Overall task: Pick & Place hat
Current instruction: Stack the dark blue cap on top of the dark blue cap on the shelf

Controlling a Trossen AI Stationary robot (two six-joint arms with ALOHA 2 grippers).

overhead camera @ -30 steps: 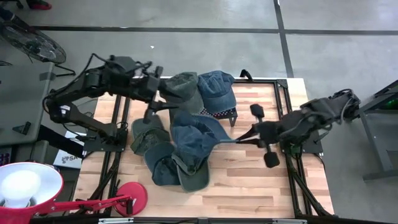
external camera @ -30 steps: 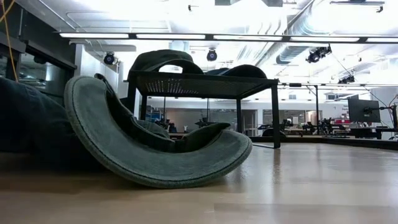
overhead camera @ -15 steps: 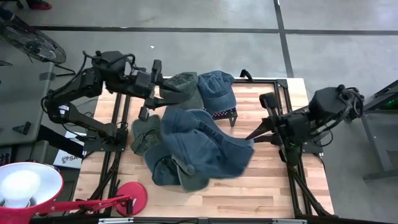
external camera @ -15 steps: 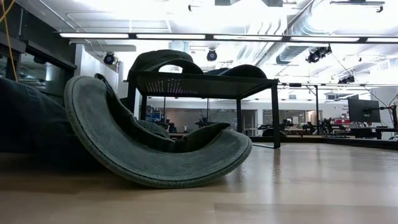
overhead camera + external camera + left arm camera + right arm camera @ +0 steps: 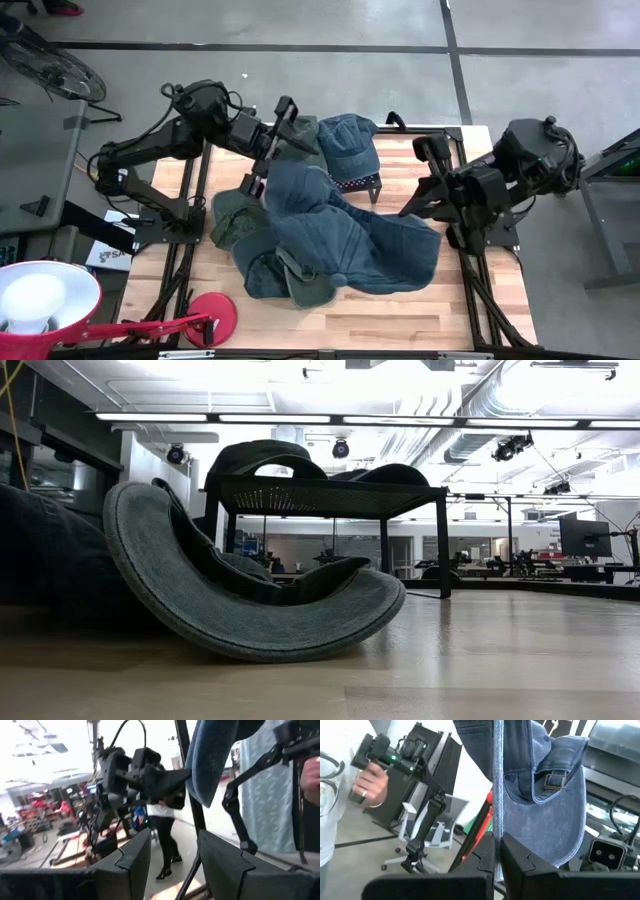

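Above the table [image 5: 420, 300], right gripper [image 5: 497, 851] pinching blue hat [image 5: 350, 235], no readable labels

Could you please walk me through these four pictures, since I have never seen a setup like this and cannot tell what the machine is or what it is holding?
This is a robot with two dark arms working at a wooden table. One picture looks straight down from above, one looks level across the tabletop, and two come from cameras on the arms' wrists. The right gripper has its fingers shut on the edge of a blue denim hat, lifting it above the table. The left gripper, fingers apart and holding nothing, sits beside a small black rack that already carries hats. More hats lie in a pile on the table. In the right wrist picture a person's hand holds a controller beyond the table.
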